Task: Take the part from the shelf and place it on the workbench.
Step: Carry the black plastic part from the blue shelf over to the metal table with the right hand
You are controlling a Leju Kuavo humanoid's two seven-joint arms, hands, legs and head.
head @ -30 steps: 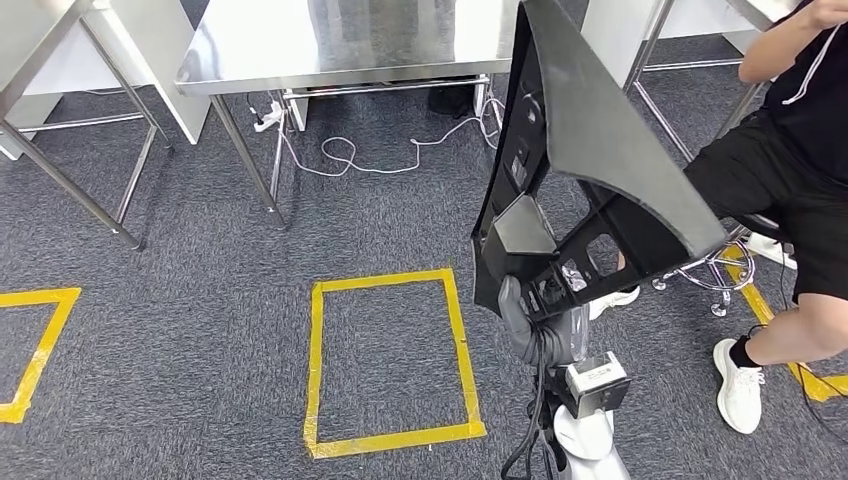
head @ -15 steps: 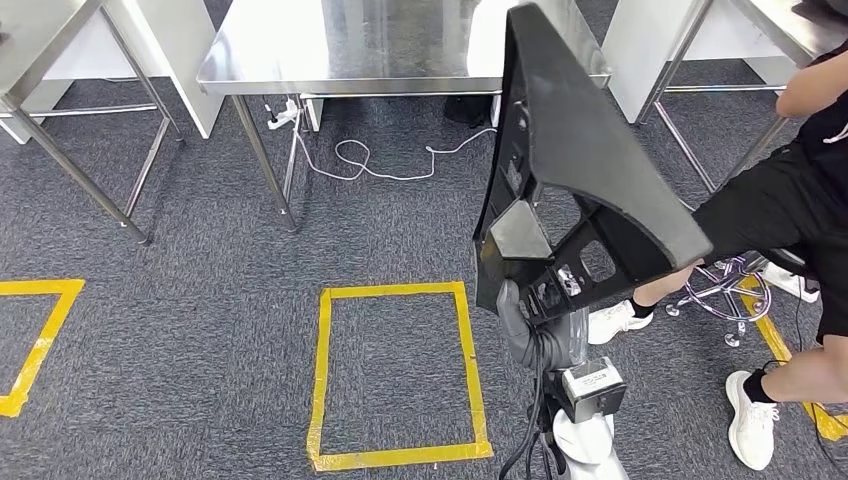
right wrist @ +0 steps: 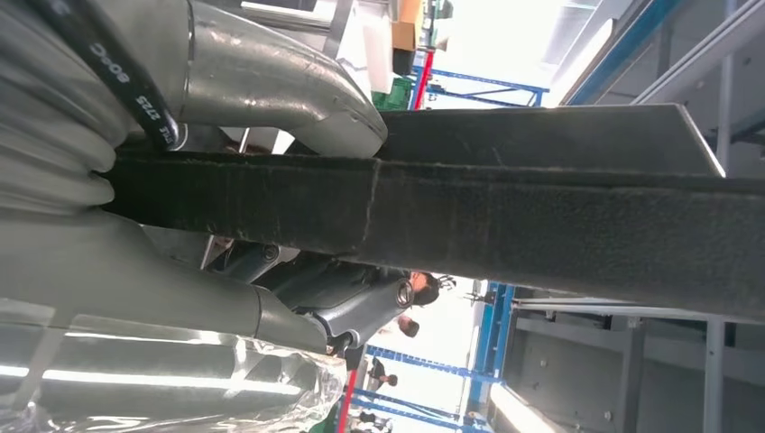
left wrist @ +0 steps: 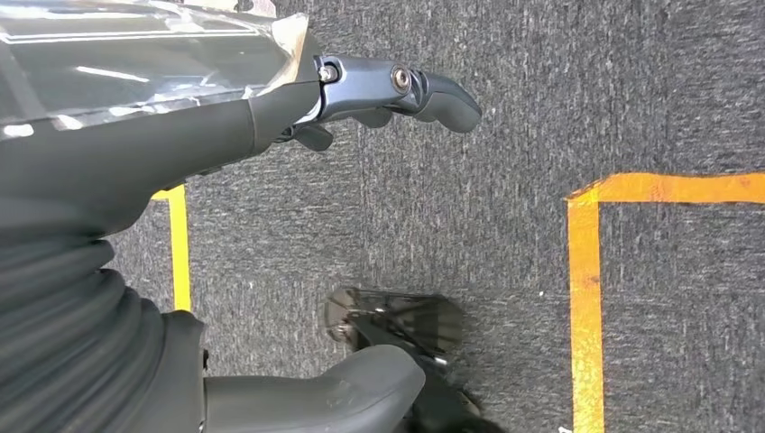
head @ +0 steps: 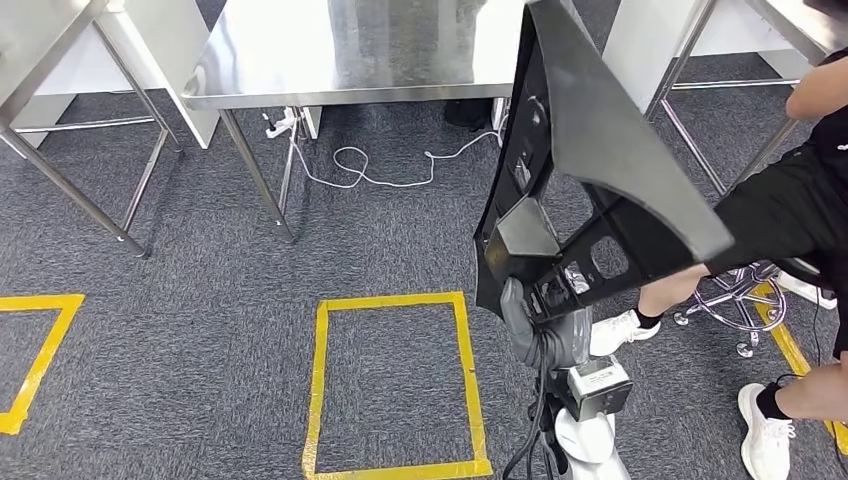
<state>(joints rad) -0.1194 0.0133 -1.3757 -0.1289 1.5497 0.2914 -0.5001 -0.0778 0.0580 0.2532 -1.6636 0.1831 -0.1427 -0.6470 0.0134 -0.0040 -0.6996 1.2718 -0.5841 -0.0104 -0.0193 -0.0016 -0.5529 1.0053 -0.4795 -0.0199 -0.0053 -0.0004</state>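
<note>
The part is a large black angular panel with cut-outs, standing upright in front of me. My right hand grips its lower end, at the right in the head view. In the right wrist view the part's dark edge runs across the picture, with my right hand clasped around it. The steel workbench stands ahead, its top bare and shiny; the part hides its right end. My left hand hangs over the grey carpet, its fingers spread and holding nothing.
A person sits on a wheeled stool close at the right. A yellow tape rectangle marks the carpet before me, and a white cable lies under the workbench. More steel tables flank the left and right.
The whole view has barely shifted: the tape rectangle and workbench legs sit in nearly the same places. My right hand still holds the part the same way.
</note>
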